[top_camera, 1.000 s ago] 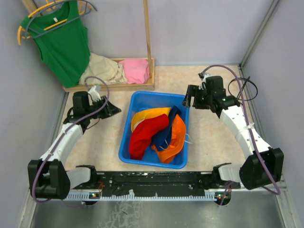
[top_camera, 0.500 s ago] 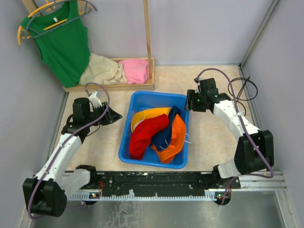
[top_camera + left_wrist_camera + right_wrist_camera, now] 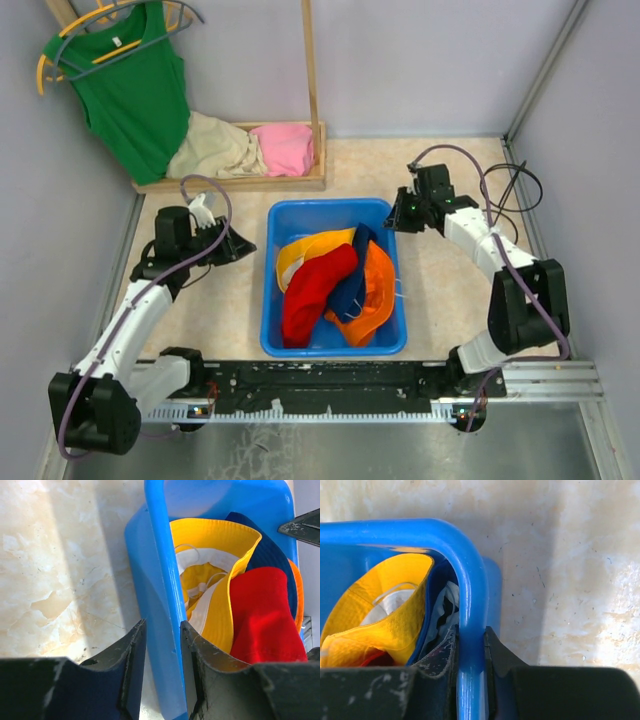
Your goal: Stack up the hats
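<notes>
A blue bin (image 3: 322, 214) in the middle of the floor holds the hats: red (image 3: 310, 295), yellow-orange (image 3: 300, 250), navy (image 3: 352, 275) and bright orange (image 3: 376, 295), piled loosely. My right gripper (image 3: 394, 214) is shut on the bin's far right rim (image 3: 470, 570), one finger on each side (image 3: 470, 635). My left gripper (image 3: 250, 243) is open at the bin's left side. In the left wrist view the rim (image 3: 160, 555) runs between its fingers (image 3: 162, 625) with a gap on the outer side. The yellow-orange hat (image 3: 215, 545) and the red hat (image 3: 265, 615) lie just inside.
A low wooden rack at the back left carries folded beige (image 3: 215, 148) and pink (image 3: 285, 148) clothes. A green tank top (image 3: 135, 90) hangs above it. A wooden post (image 3: 312, 90) rises behind the bin. Grey walls stand close on both sides.
My right gripper swung in to the bin's far right corner and closed on its rim. The bin has slid slightly to the right. The left gripper shifted a little and stays open.
</notes>
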`<state>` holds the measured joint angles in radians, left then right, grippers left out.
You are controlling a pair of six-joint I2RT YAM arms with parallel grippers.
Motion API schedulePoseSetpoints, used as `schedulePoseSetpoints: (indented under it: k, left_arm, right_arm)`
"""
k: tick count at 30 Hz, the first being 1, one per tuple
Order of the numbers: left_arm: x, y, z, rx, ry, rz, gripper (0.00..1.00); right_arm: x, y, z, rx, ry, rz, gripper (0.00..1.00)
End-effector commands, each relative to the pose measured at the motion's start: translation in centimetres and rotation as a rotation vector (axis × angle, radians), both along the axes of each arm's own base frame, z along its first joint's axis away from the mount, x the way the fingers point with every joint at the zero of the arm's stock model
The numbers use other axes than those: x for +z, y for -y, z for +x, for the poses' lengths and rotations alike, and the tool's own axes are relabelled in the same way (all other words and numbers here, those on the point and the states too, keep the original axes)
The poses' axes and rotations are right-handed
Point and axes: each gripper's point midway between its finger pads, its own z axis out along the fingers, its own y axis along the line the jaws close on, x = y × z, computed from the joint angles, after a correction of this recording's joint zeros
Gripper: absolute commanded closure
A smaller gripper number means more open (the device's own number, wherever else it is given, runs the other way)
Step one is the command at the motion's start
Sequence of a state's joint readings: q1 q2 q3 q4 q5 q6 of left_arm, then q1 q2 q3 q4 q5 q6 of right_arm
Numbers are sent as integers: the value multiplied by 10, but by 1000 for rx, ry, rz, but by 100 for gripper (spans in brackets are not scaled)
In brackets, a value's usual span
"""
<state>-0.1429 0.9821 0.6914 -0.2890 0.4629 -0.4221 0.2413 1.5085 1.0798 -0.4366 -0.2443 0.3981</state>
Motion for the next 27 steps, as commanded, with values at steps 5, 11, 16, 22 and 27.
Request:
schedulePoseSetpoints:
  k: [5,11,16,22,27]
  left_arm:
    - [10,1,9,-20,28,22,61]
    - [8,8,14,-49,16,-4,61]
    - [11,15,19,-82,13,-24,62]
    - [14,20,20,-112,17,-46,62]
    - [9,30,18,-143,1,-92,62]
  right_arm:
    - [24,77,-7,-345,62,1,100]
    - [42,131,-20,-703,72,51,100]
    - [49,149,-25,-956,72,147,100]
    - [50,173,-31,-1148,115,145,100]
    - [46,161,-27,-1073,115,132,73]
